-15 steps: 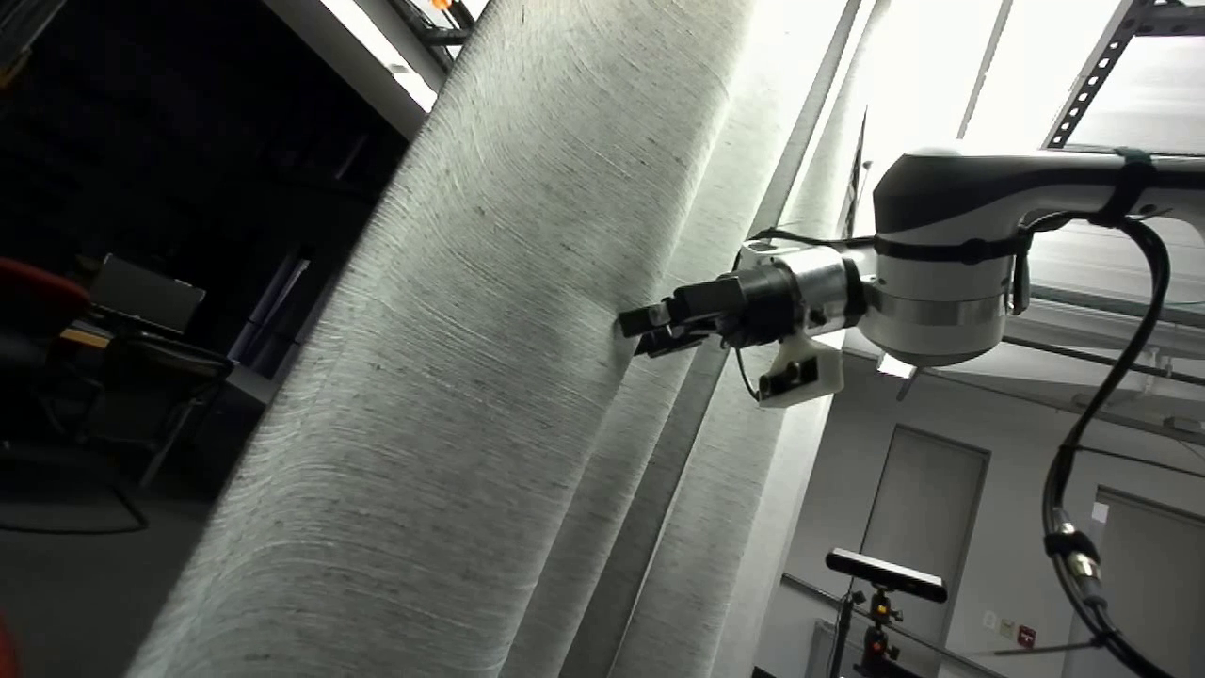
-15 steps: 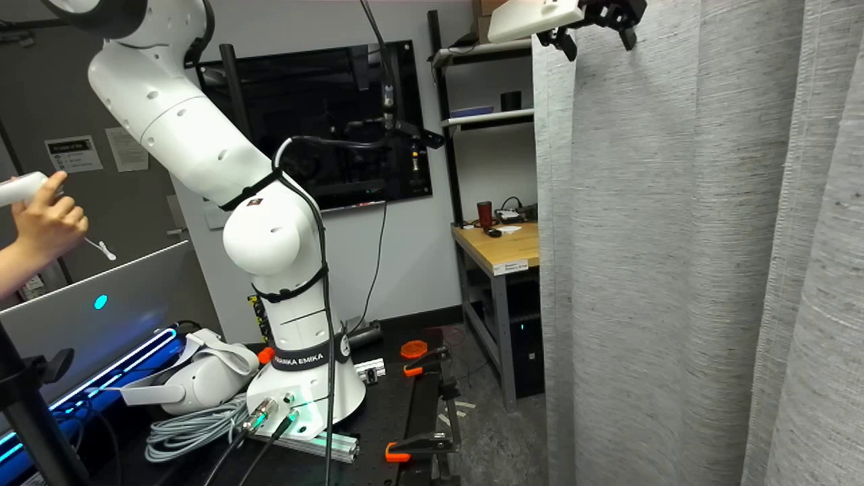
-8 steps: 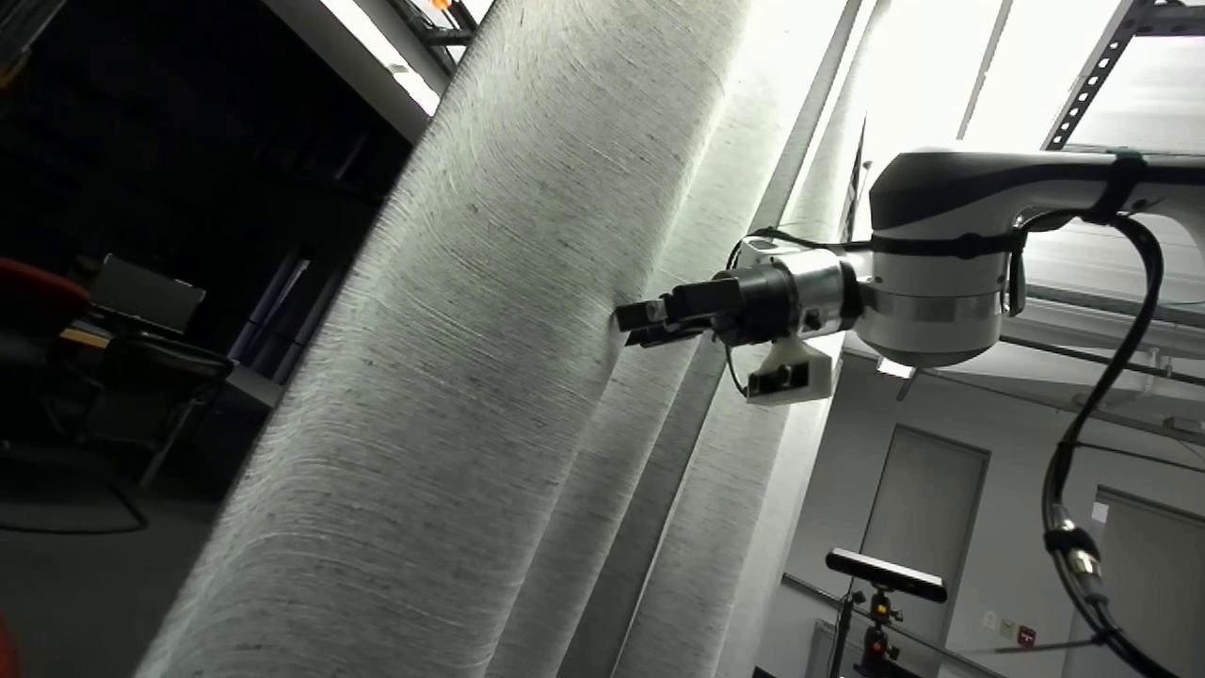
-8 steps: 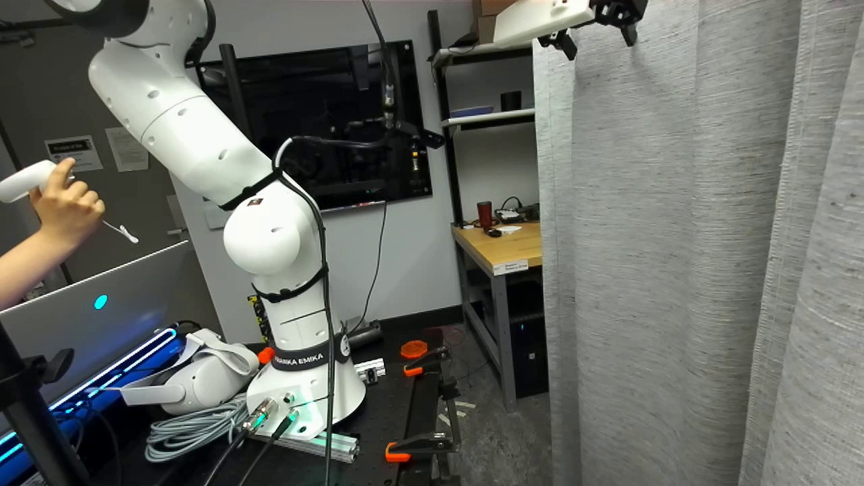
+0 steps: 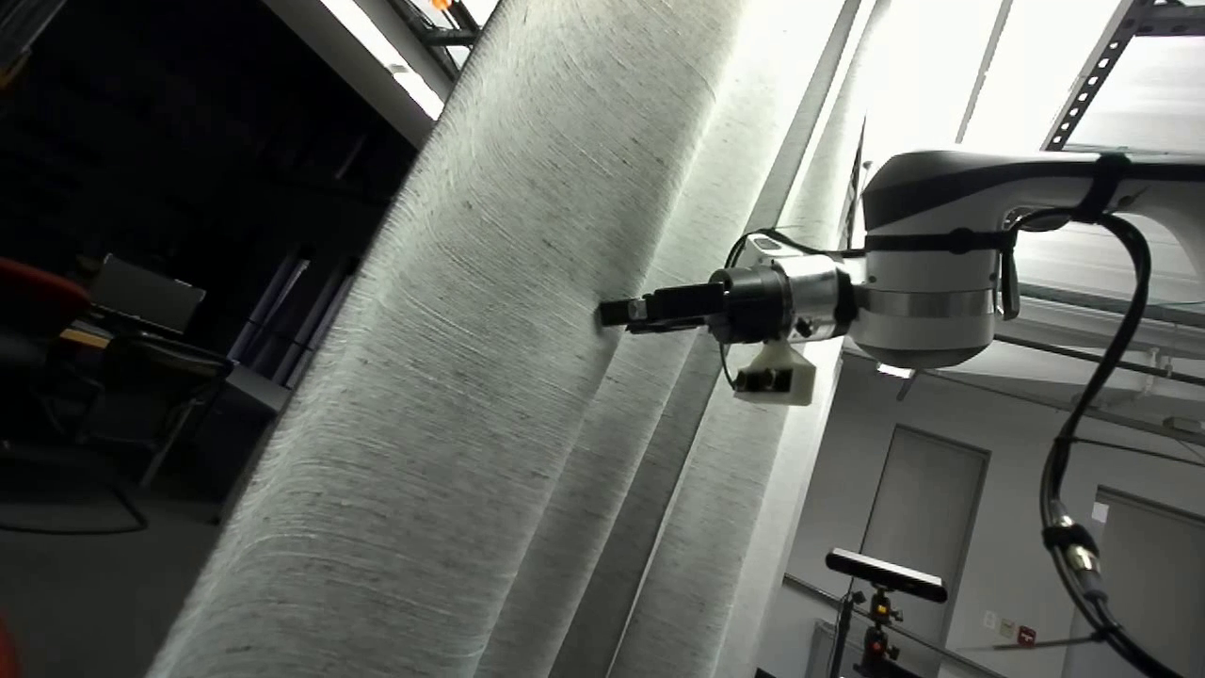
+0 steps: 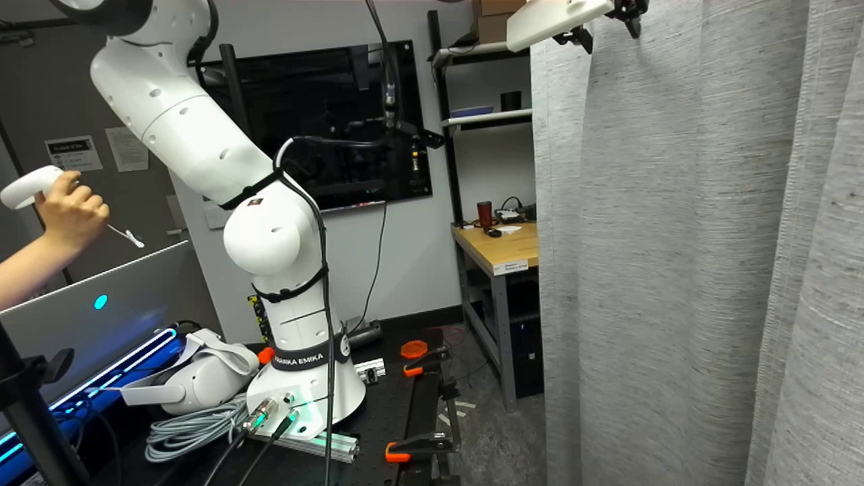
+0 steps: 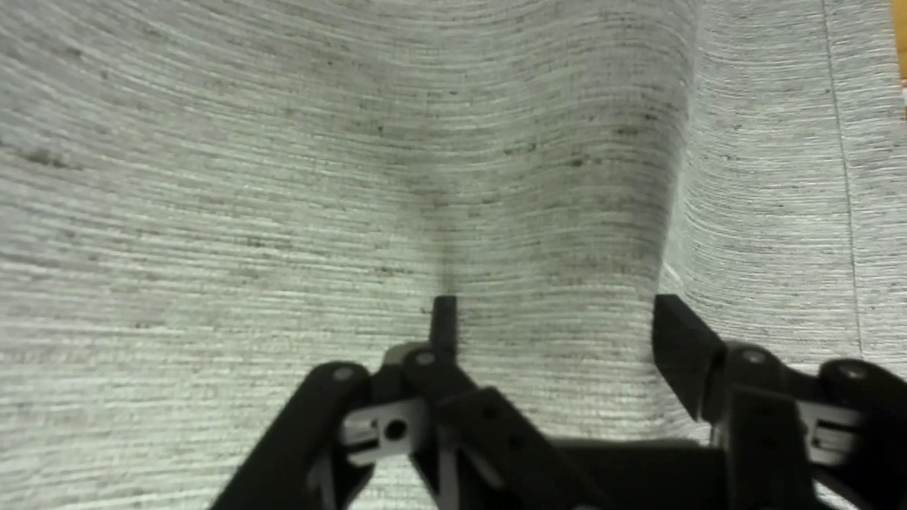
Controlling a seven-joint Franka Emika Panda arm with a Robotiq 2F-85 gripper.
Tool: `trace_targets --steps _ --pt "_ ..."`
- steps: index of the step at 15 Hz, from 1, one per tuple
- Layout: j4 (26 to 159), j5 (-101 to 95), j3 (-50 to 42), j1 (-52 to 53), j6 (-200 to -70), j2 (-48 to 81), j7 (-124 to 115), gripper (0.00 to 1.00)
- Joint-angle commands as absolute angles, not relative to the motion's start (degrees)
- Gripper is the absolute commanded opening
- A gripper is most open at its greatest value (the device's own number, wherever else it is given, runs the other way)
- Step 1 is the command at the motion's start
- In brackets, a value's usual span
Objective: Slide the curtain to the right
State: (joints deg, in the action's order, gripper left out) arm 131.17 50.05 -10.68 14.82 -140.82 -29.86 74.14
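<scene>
Wrist view: curtain (image 7: 248, 212) is seen directly ahead of claw (image 7: 555, 301) and between its spread fingers; claw released, at least one fingertip set against the curtain. Curtain's long axis: upright, carried above and below claw. Folds (image 6: 675, 270) shown hanging straight down in an exterior view; broad front fold (image 5: 452, 377) shown on a slant in an exterior view. Hand (image 6: 74, 212), controller (image 6: 30, 185) and arm base (image 6: 304, 388) are caught only in an exterior view, well apart from claw.
</scene>
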Motion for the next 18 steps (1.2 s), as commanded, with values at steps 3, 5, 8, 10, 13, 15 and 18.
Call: trace_targets --steps 3,5,8,10,13,15,18 --pt "131.15 53.8 -9.25 13.8 -143.05 -29.28 80.06 0.24" --pt "131.18 53.93 -8.92 13.51 -143.68 -29.2 80.71 0.08" --pt "131.28 53.64 -8.48 13.2 -144.81 -29.08 81.16 0.0" --pt "131.47 53.23 -7.89 12.7 -146.04 -29.02 80.42 0.0" --pt "132.08 52.6 -6.64 11.93 -150.29 -28.92 78.93 0.0" --pt "132.94 52.24 -5.51 11.49 -155.55 -28.86 77.99 0.0" --pt "134.39 51.68 -3.67 10.94 -164.13 -28.43 75.52 0.0"
